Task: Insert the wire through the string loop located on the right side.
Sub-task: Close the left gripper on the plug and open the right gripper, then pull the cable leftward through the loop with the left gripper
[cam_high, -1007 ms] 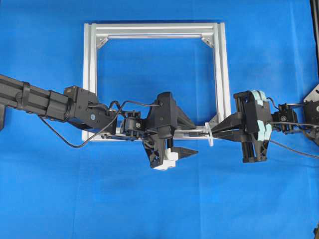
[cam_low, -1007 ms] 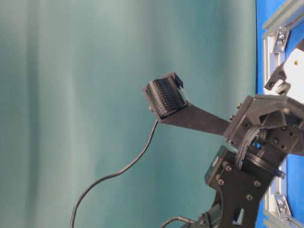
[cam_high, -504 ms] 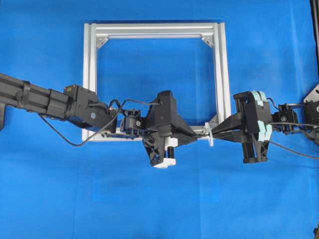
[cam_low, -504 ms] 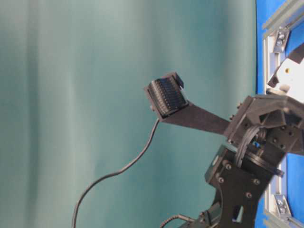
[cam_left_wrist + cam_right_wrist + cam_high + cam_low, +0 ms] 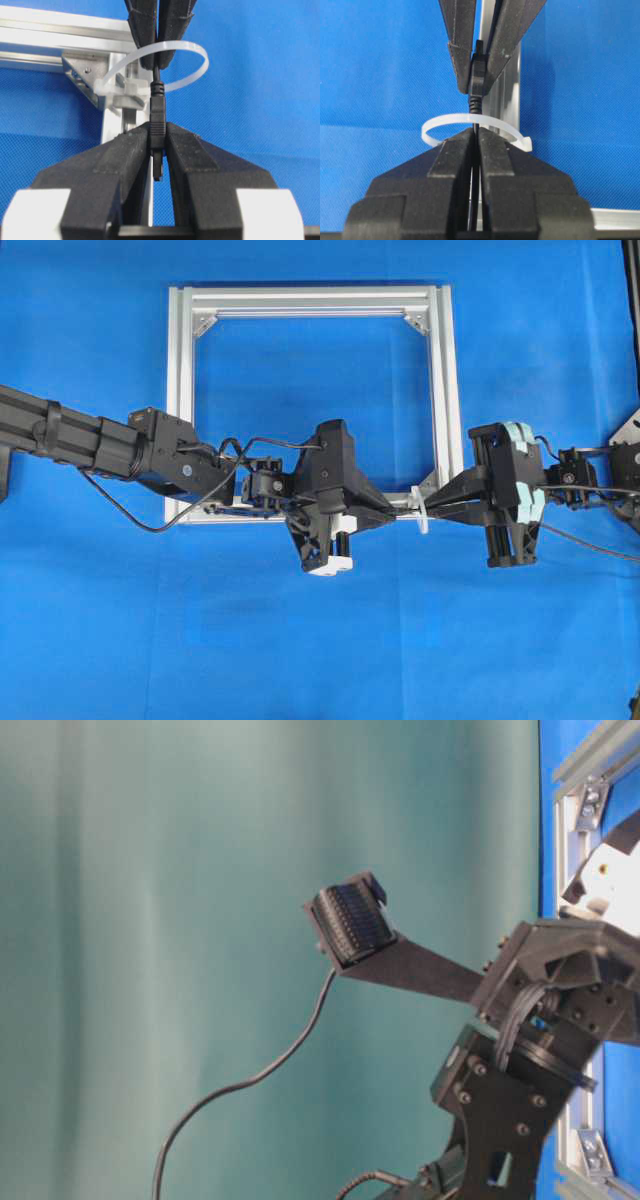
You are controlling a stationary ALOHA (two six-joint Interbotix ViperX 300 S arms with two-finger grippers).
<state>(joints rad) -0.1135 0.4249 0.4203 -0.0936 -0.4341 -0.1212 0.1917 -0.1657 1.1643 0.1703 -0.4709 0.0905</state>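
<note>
Blue counter: your left tool just clamped the wire beyond the loop (right tool pinches it too).

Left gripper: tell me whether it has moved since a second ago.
Yes. The left gripper has shut on the wire; its lower finger swung up toward the aluminium frame. The arm itself barely shifted against that frame.

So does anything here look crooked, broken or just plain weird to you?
Nothing looks damaged. The wire runs straight through the string loop at the metal frame corner, with the left gripper shut on its plug on one side and the right gripper shut on the cable on the other.
</note>
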